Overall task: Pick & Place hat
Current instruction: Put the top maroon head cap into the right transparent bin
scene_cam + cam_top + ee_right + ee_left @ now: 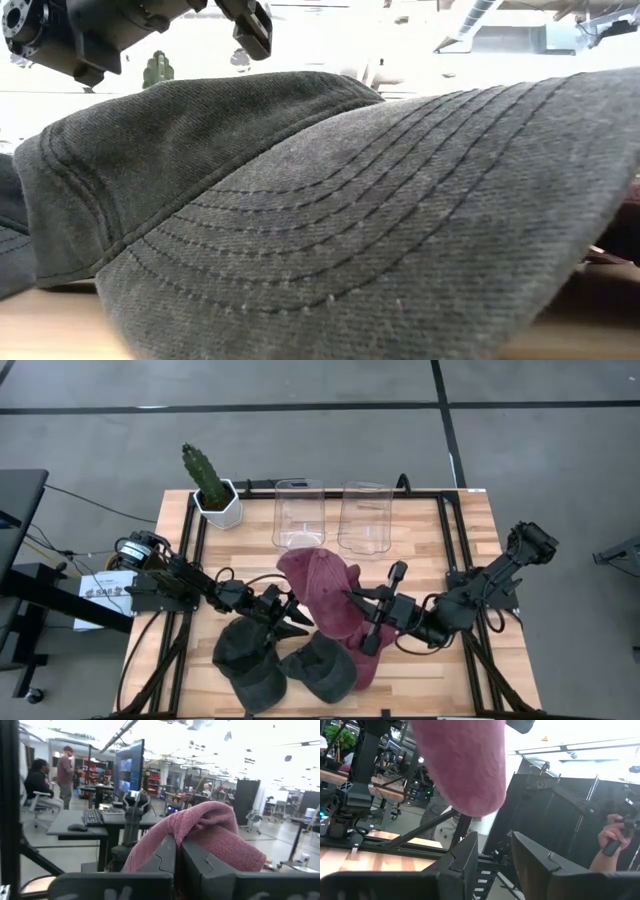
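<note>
A maroon hat (320, 590) hangs in the air over the table's middle, with my right gripper (352, 600) shut on it; it also shows in the left wrist view (465, 765) and the right wrist view (210, 830). Two dark grey hats (248, 655) (325, 665) lie crown up on the table near its front edge. One of them fills the low view (330, 220). My left gripper (295, 618) stands open between the maroon hat and the left grey hat, with nothing between its fingers (465, 865). My right gripper pinches a bunched fold of the maroon hat's cloth (176, 831) between its two shut fingers. The fingers come nearly level from the table's right side. The cloth humps up above the fingertips. In the left wrist view the hat's left part hangs clear of the table.
A cactus in a white pot (212, 490) stands at the far left. Two clear containers (299, 515) (364, 518) stand at the far middle. Black frame rails (445, 550) run along the table's sides. A person's hand (615, 835) shows beyond the table.
</note>
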Available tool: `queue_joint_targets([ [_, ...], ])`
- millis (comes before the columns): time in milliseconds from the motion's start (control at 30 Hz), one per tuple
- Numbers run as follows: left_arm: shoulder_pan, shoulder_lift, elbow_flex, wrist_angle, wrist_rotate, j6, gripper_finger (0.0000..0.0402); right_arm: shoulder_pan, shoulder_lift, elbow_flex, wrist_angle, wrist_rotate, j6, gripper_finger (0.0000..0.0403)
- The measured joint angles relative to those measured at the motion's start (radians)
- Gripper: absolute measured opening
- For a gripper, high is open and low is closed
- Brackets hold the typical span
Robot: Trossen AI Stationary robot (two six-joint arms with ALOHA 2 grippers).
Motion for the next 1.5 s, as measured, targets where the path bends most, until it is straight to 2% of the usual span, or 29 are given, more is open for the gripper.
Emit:
queue_joint_targets([
  [433, 0.057, 0.0, 0.0, -0.001, -0.028, 0.0, 0.0116, -0.019, 0.029, 0.0, -0.001, -0.009, 0.007, 0.0],
  [1500, 0.057, 0.0, -0.001, 0.001, -0.027, 0.045, 0.0116, 0.025, 0.04, 0.0, 0.025, -0.004, -0.012, 0.0],
])
